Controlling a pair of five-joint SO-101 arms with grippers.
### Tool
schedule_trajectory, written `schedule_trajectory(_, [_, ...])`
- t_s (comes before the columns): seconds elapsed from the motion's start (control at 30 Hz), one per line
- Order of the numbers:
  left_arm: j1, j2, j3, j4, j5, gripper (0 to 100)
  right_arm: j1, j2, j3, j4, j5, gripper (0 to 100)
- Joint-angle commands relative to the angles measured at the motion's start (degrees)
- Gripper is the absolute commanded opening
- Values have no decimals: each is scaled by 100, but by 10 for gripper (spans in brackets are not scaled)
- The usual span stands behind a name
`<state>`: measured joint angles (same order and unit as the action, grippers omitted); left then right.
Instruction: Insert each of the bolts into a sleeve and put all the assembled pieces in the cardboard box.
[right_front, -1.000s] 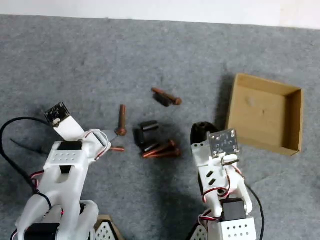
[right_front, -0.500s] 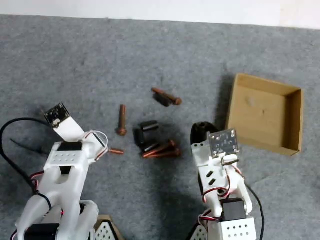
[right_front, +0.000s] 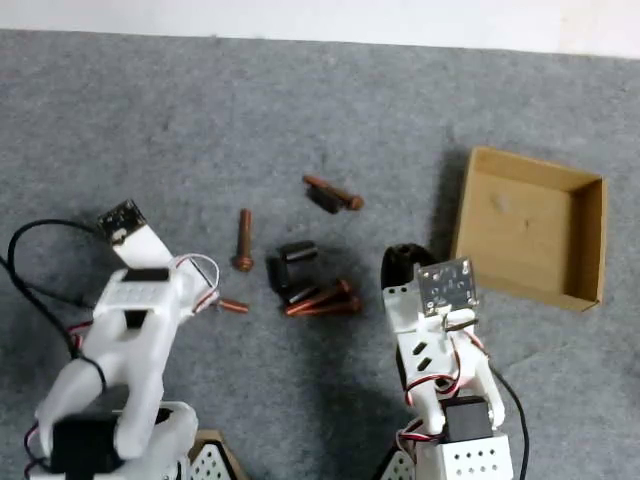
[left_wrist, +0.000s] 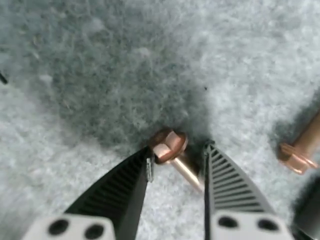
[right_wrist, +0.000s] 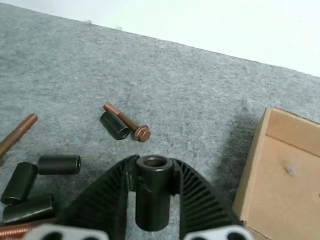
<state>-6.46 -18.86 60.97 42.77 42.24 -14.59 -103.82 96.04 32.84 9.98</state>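
Note:
My left gripper (left_wrist: 177, 152) is part open around a copper bolt (left_wrist: 170, 146), near its hex head; from above this bolt (right_front: 232, 306) sticks out sideways from the left gripper (right_front: 215, 298) on the carpet. My right gripper (right_wrist: 152, 167) is shut on a black sleeve (right_wrist: 151, 197) held upright with its bore showing; in the high view the sleeve (right_front: 403, 263) sits left of the cardboard box (right_front: 585, 240). Loose bolts (right_front: 243, 240) (right_front: 320, 298) and sleeves (right_front: 297, 252) lie between the arms.
Farther back, a bolt (right_front: 337, 192) lies against a sleeve (right_front: 322, 200). The box wall (right_wrist: 252, 170) rises close beside the right gripper. Grey carpet covers the table up to a white strip at the far edge. A black cable (right_front: 30, 250) loops by the left arm.
The left arm has come down slightly and is closing around the lone bolt. The right arm has not moved.

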Motion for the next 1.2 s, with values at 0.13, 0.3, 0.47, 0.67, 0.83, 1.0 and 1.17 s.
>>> schedule_trajectory(0.13, [101,664,-699,668,0,151,66,-66,725,13,62,6])
schedule_trajectory(0.3, [110,664,-716,765,0,149,66,-66,725,13,62,6])
schedule_trajectory(0.47, [110,664,-716,756,-18,0,66,-66,725,13,62,6])
schedule_trajectory(0.67, [110,664,-716,782,-26,4,66,-66,725,13,62,6])
schedule_trajectory(0.83, [101,549,-716,782,-35,4,48,-66,725,13,62,6])
schedule_trajectory(1.0, [84,-374,-400,747,-44,4,31,-66,725,13,62,6])
schedule_trajectory(1.17, [84,-1965,303,738,-44,4,22,-75,725,13,62,6])
